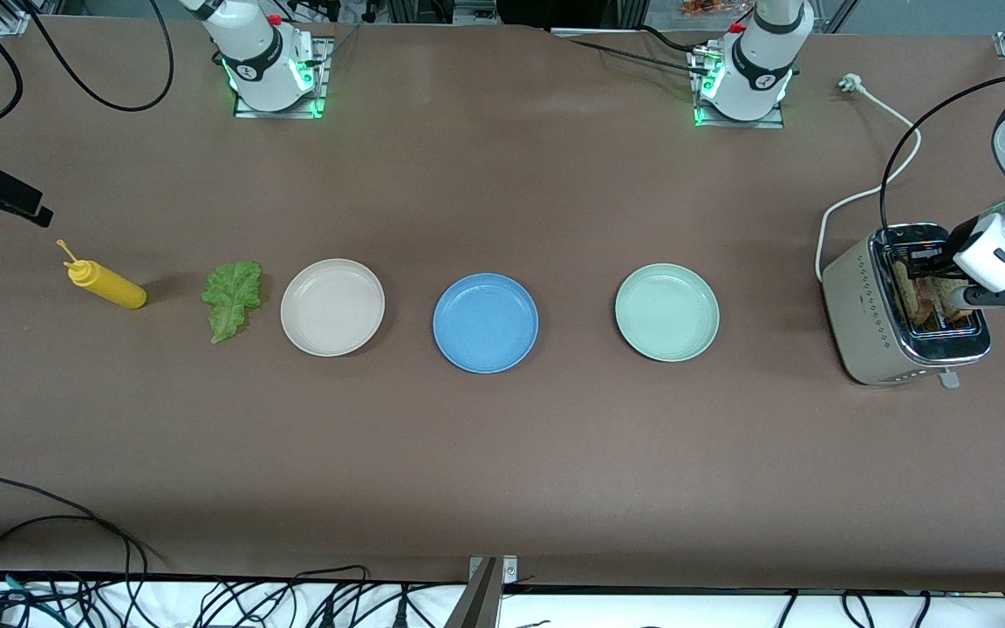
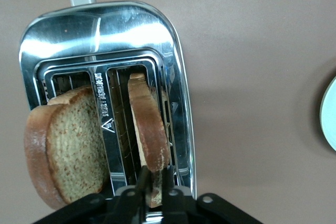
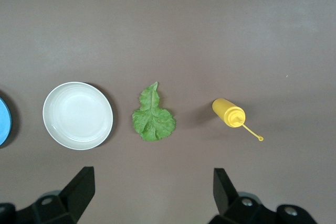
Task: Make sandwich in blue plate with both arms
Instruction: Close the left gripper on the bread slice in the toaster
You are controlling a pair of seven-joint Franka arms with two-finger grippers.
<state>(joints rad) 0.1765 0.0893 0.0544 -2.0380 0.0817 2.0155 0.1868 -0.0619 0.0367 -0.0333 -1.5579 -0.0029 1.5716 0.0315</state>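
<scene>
My left pincer [image 2: 153,182] is down at the toaster [image 1: 899,305], near the edge of the desk at my left arm's end, its fingers pinching one bread slice [image 2: 149,132] standing in a slot; a second slice [image 2: 65,148] leans in the other slot. My right pincer [image 3: 152,190] waits with fingers spread above the lettuce [image 1: 232,298]. The blue plate [image 1: 485,323] sits mid-desk, between the cream plate [image 1: 332,307] and the mint plate [image 1: 666,312].

Three plates [image 1: 332,307], two bread slices [image 2: 73,142], one lettuce leaf [image 1: 232,298], one toaster [image 1: 869,327].
</scene>
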